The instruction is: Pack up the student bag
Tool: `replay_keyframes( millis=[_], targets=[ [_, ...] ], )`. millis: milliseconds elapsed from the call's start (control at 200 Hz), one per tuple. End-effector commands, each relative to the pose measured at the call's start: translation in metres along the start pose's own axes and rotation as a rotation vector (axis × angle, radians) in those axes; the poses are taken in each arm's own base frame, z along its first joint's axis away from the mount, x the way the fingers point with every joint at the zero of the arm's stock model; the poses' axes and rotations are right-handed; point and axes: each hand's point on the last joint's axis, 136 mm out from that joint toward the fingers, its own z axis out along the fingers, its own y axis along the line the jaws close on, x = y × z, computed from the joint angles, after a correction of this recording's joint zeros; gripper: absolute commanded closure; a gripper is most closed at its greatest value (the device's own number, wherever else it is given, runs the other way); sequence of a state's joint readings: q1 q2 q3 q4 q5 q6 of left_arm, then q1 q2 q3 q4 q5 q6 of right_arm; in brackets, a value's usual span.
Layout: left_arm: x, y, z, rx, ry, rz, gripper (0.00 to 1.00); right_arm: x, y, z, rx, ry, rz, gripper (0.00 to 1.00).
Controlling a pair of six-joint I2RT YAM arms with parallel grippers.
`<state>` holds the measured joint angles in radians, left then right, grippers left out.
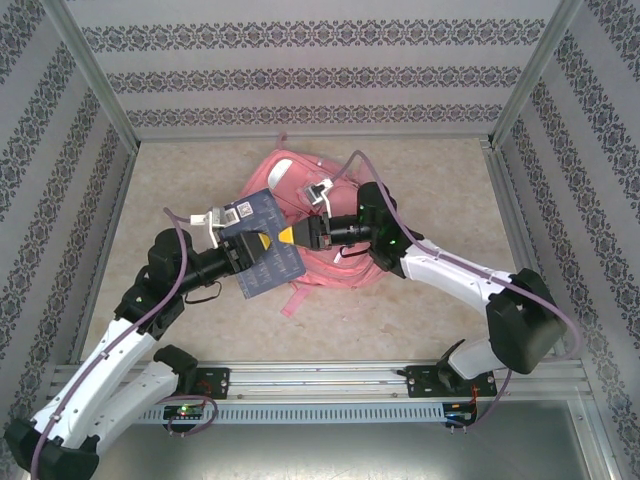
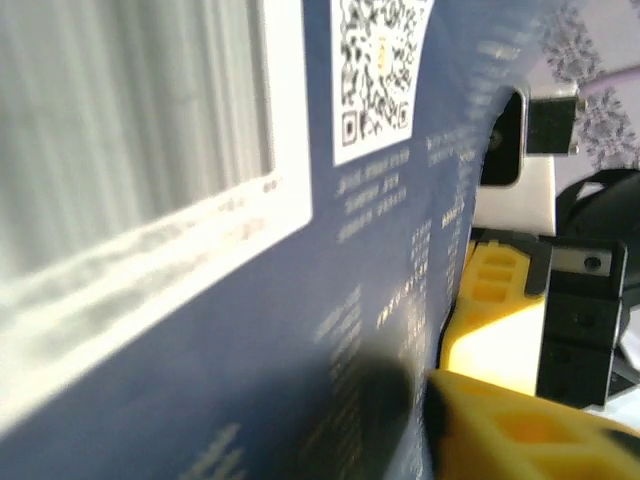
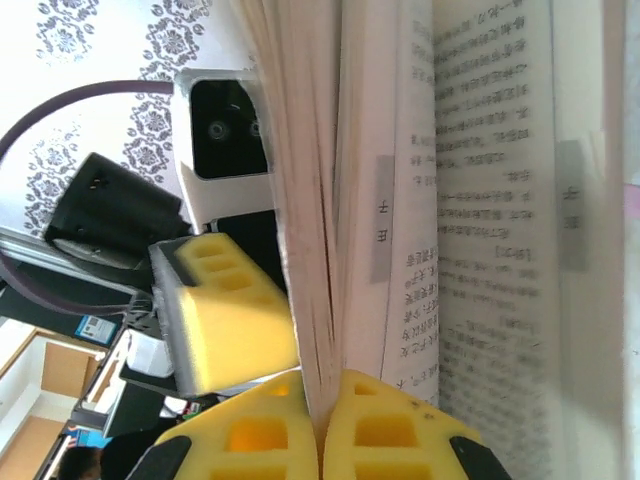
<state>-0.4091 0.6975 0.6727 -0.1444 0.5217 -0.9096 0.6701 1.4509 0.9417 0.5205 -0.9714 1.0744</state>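
The student bag (image 1: 287, 173), a large pink backpack, lies in the middle of the table. Over its near left side a dark blue book (image 1: 275, 270) is held up between both grippers. My right gripper (image 3: 322, 405) is shut on a thin bunch of the book's pages (image 3: 480, 200), coming in from the right (image 1: 290, 236). My left gripper (image 1: 258, 245) reaches in from the left. One of its yellow fingers (image 2: 520, 430) touches the blue cover (image 2: 300, 300) and lies against the page block (image 3: 235, 320). Its other finger is hidden behind the book.
A pink strap (image 1: 293, 300) trails from the bag toward the near edge. Patterned walls and metal posts (image 1: 95, 80) enclose the table on three sides. The mounting rail (image 1: 320, 380) runs along the near edge. Bare tabletop (image 1: 440, 200) lies on either side of the bag.
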Motion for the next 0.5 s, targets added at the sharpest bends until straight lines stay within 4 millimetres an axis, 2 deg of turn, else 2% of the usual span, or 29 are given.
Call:
replay_keyframes(
  millis=[0,110,285,305,385,495],
  targets=[
    [-0.007,-0.043,-0.005,0.219,-0.008,0.031,0.60,-0.006,0.018,-0.011,-0.036,-0.031,-0.077,1.00],
    [-0.007,-0.046,-0.005,0.252,-0.012,0.024,0.77,-0.008,0.015,-0.015,-0.013,-0.042,-0.083,1.00],
    [-0.008,-0.049,-0.005,0.297,-0.025,0.017,0.94,-0.014,0.003,-0.020,0.055,-0.090,-0.089,1.00],
    [-0.009,-0.049,-0.005,0.297,-0.031,0.015,0.94,-0.015,0.000,-0.022,0.071,-0.104,-0.090,0.95],
    [-0.012,-0.048,-0.006,0.298,-0.062,0.011,0.98,-0.022,-0.008,-0.032,0.150,-0.190,-0.101,0.60],
    [-0.024,-0.042,-0.007,0.285,-0.141,-0.027,1.00,-0.028,-0.015,-0.049,0.235,-0.362,-0.092,0.35]
  ],
)
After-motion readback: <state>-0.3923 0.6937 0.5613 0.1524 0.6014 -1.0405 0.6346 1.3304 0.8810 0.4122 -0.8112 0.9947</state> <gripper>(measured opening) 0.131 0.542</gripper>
